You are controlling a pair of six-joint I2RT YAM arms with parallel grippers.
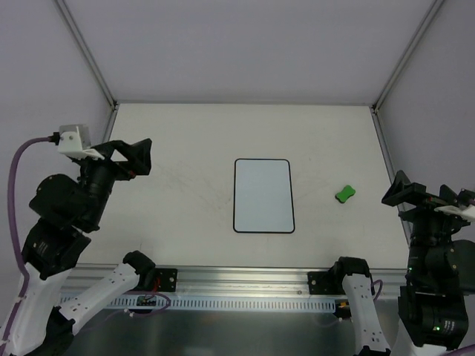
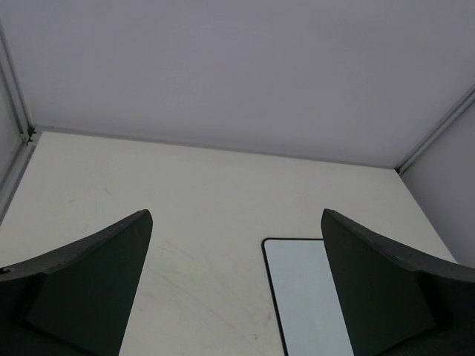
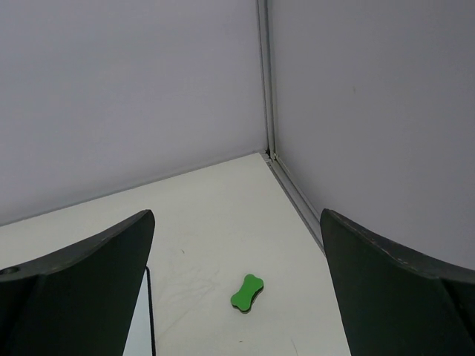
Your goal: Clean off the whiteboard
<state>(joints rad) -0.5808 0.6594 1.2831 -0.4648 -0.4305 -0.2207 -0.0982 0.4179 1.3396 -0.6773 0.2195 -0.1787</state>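
Note:
The whiteboard (image 1: 263, 196) lies flat in the middle of the table, white with a thin black border, and no marks show on it. Its upper left corner (image 2: 300, 289) shows in the left wrist view, and a sliver of its edge (image 3: 150, 319) in the right wrist view. A small green bone-shaped eraser (image 1: 345, 194) lies on the table to the board's right (image 3: 248, 292). My left gripper (image 1: 137, 157) hovers open left of the board, holding nothing. At the table's right edge my right gripper (image 1: 404, 193) is raised and open, empty, pointing level toward the back wall.
Grey walls with metal corner posts (image 1: 391, 78) enclose the cream table (image 1: 178, 141). A metal rail (image 1: 245, 285) runs along the near edge between the arm bases. Faint scuff marks (image 2: 185, 274) lie on the table left of the board.

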